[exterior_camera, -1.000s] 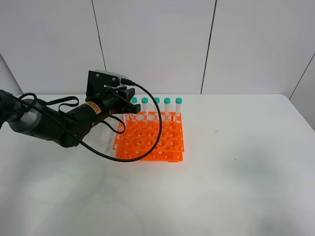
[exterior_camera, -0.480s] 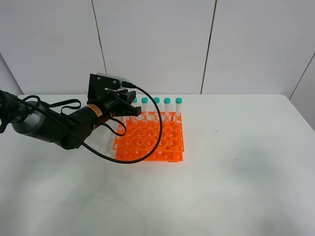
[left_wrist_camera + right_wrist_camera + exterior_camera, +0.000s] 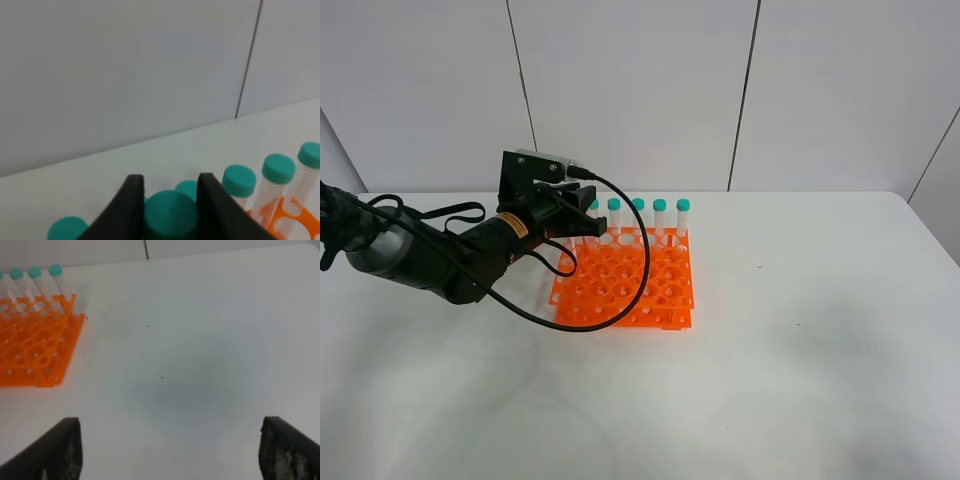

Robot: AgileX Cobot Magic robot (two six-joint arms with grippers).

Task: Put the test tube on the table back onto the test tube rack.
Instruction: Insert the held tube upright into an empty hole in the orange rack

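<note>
A teal-capped test tube (image 3: 169, 216) sits between the black fingers (image 3: 130, 200) of my left gripper (image 3: 170, 187), which is shut on its cap. In the exterior high view that gripper (image 3: 578, 212) hovers over the back left corner of the orange test tube rack (image 3: 620, 285), and the held tube's body is hidden behind it. Whether its tip is inside a hole cannot be told. Several more teal-capped tubes (image 3: 660, 215) stand upright in the rack's back row. My right gripper (image 3: 170, 450) is open over bare white table (image 3: 200, 365), far from the rack (image 3: 30, 350).
The left arm's black cable (image 3: 630, 280) loops over the rack's front half. White wall panels (image 3: 640, 90) stand close behind the table's far edge. The right arm does not show in the exterior high view.
My left gripper has moved slightly down. The tubes in the rack have stayed put.
</note>
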